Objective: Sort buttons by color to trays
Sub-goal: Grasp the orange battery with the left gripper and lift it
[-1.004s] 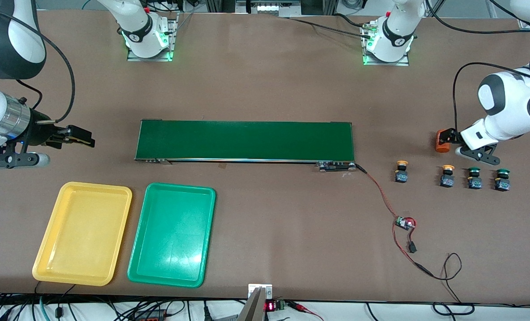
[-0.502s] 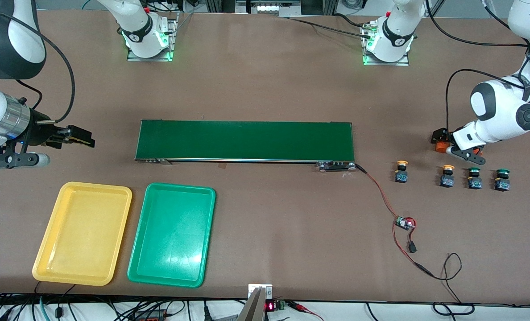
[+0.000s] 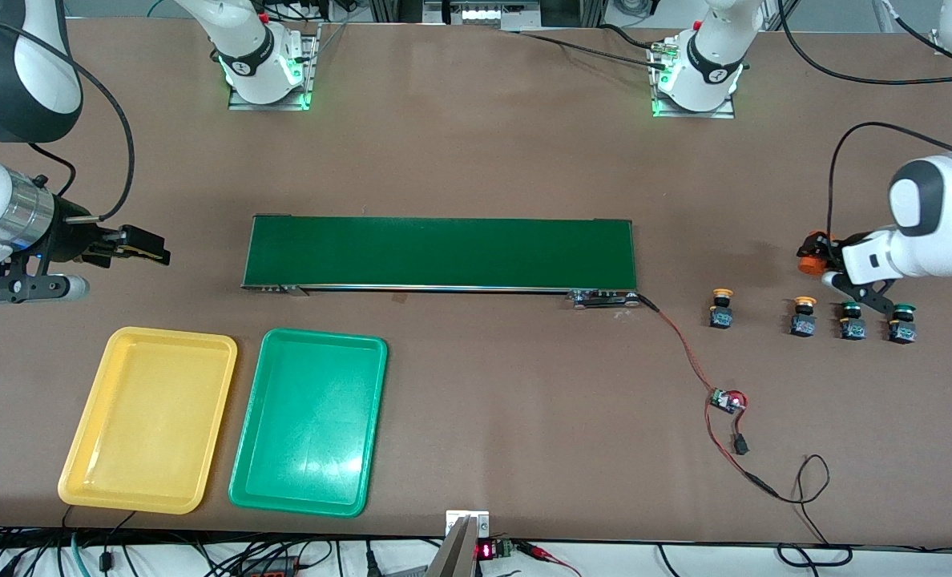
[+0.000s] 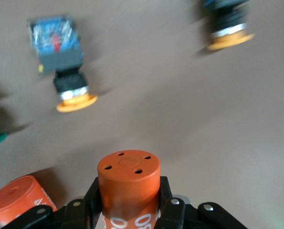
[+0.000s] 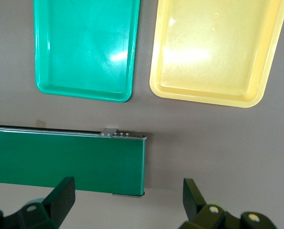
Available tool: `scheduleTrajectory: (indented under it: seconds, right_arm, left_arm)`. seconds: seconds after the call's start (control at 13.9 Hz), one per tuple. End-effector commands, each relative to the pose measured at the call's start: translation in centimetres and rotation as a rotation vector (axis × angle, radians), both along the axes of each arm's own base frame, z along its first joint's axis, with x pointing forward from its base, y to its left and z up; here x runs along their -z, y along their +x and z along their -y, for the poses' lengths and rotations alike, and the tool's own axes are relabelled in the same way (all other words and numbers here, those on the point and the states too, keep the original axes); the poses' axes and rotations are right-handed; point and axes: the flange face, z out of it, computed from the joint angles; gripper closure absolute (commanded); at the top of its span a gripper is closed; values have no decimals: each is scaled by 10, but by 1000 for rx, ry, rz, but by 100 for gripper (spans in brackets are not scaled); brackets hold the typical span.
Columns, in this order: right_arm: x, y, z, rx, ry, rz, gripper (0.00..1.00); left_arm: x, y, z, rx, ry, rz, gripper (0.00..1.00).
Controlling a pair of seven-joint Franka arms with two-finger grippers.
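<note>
Four buttons stand in a row at the left arm's end of the table: two yellow-orange (image 3: pixel 720 308) (image 3: pixel 802 316) and two green (image 3: pixel 852 320) (image 3: pixel 902 323). The yellow tray (image 3: pixel 83 417) and the green tray (image 3: pixel 252 433) lie side by side at the right arm's end. My left gripper (image 3: pixel 814 256) is over the table by the button row, shut on an orange cylinder (image 4: pixel 129 179). Two yellow-orange buttons (image 4: pixel 68 90) (image 4: pixel 227 33) show in the left wrist view. My right gripper (image 3: pixel 151 248) is open and empty, and waits above the table beside the conveyor's end. Its wrist view shows both trays (image 5: pixel 84 47) (image 5: pixel 213 52).
A long dark-green conveyor belt (image 3: pixel 440 252) lies across the middle of the table. A red wire runs from it to a small circuit board (image 3: pixel 727 400). A second orange cylinder (image 4: pixel 20 200) lies close beside the left gripper.
My left gripper has turned a little and shut on the orange cylinder. The right arm has not moved.
</note>
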Motion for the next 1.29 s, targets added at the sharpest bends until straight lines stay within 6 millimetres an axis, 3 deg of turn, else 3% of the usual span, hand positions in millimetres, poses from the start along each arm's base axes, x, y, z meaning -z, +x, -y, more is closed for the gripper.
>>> scheduleTrajectory:
  seconds: [0.0, 0.22, 0.5, 0.72, 0.86, 1.0, 1.08, 1.22]
  right_arm:
    - [-4, 0, 0, 19, 8, 5, 0]
    - [-4, 0, 1, 20, 8, 3, 0]
    - [-4, 1, 2, 22, 8, 5, 0]
    - [-4, 1, 1, 22, 8, 5, 0]
    - [-4, 1, 2, 22, 8, 5, 0]
    - [-3, 1, 4, 27, 8, 6, 0]
    - [-3, 1, 7, 31, 7, 6, 0]
    - [-4, 1, 8, 33, 7, 8, 0]
  left_arm:
    - [-63, 38, 56, 66, -26, -3, 72]
    - [-100, 51, 143, 1, 13, -15, 72]
    - [-118, 40, 262, -77, 74, -15, 72]
    - [-110, 17, 348, 84, 69, -19, 72]
    - [-101, 4, 390, 183, 44, -20, 72]
    - [-71, 1, 420, 375, -68, -9, 74]
    - [-62, 5, 426, 434, -116, 19, 74]
    - [-54, -4, 460, 565, -157, 75, 74]
